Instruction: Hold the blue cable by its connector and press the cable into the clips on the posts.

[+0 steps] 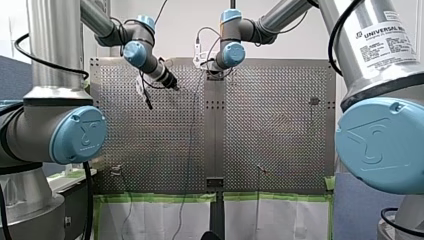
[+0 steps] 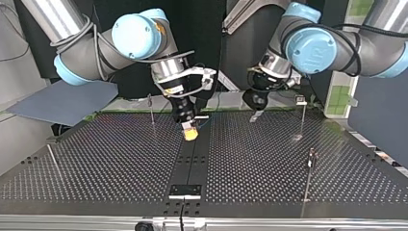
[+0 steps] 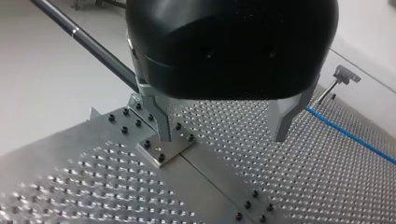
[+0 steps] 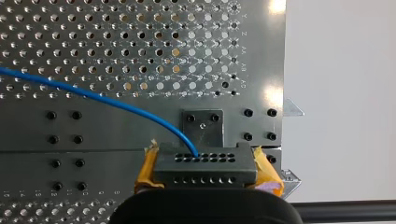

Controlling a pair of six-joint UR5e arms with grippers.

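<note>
A plain white wall [image 1: 200, 30] rises beyond the far edge of the silver perforated metal table [image 1: 280, 150] in the front view. A strip of green tape [image 1: 160, 198] runs along the table's near edge, with a white surface [image 1: 160, 220] below it, and a dark blue partition panel [image 1: 12, 75] stands at the left. In the top view a flat grey-blue board [image 2: 62, 102] lies off the table's left, a black backdrop [image 2: 211, 19] fills the far side, and a dark blue-grey panel [image 2: 380, 125] closes the right, beside a white upright bearing green tape squares [image 2: 342, 94]. Light glints on the table's holes.
</note>
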